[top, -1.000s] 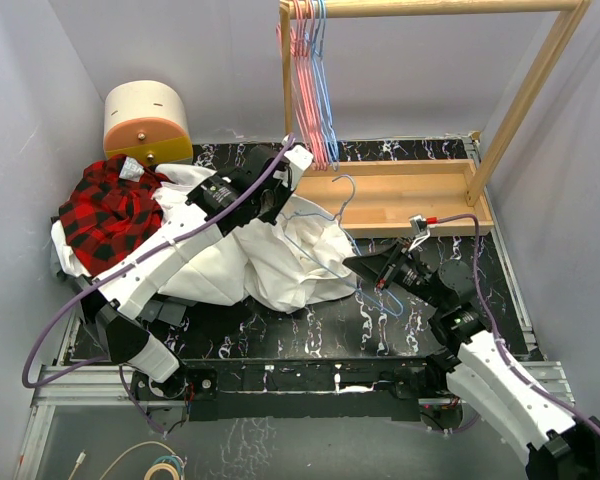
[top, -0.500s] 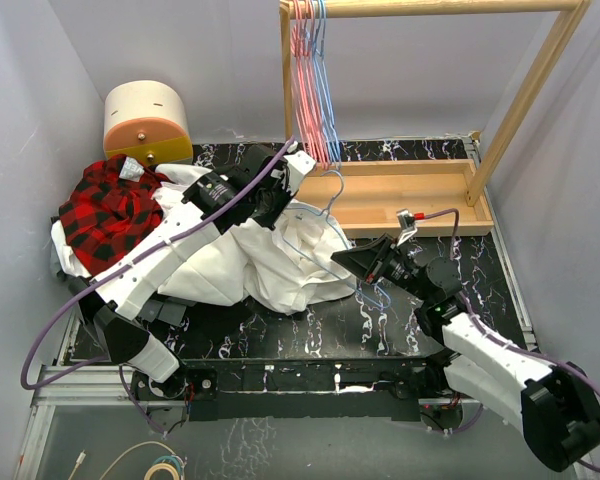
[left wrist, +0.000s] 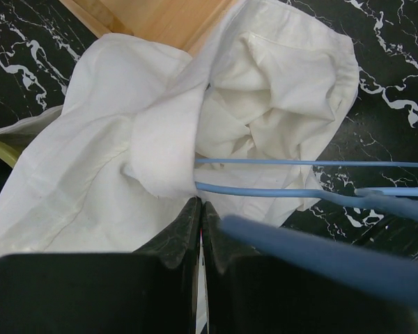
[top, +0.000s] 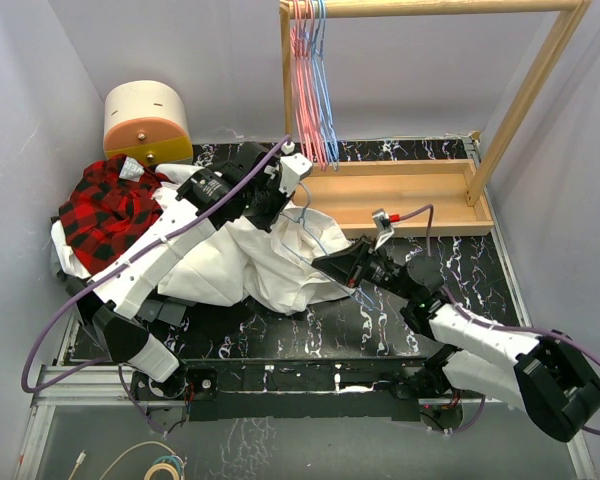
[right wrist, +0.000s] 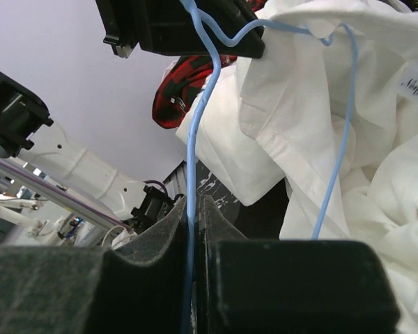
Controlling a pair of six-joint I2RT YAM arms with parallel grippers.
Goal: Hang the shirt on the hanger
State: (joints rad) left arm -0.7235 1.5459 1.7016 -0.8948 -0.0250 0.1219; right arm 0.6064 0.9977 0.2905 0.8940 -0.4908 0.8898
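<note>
Threading step | left gripper (left wrist: 200, 205) pinches shirt (left wrist: 111, 174) fold, heap at 9 o'clock of table (top: 350, 330) | right gripper (right wrist: 193, 205) clamps hanger (left wrist: 299, 163) at shirt's 4 o'clock | next, I judge: push hanger toward 10 o'clock.

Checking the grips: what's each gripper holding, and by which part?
Right gripper pinches the hanger's wire frame; left gripper pinches a fold of the shirt.

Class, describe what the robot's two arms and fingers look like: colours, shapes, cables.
The left arm and right arm have white casings with black joints, and a purple cable trails along each. The left gripper and right gripper are black, with two flat fingers tapering toward the tips.
</note>
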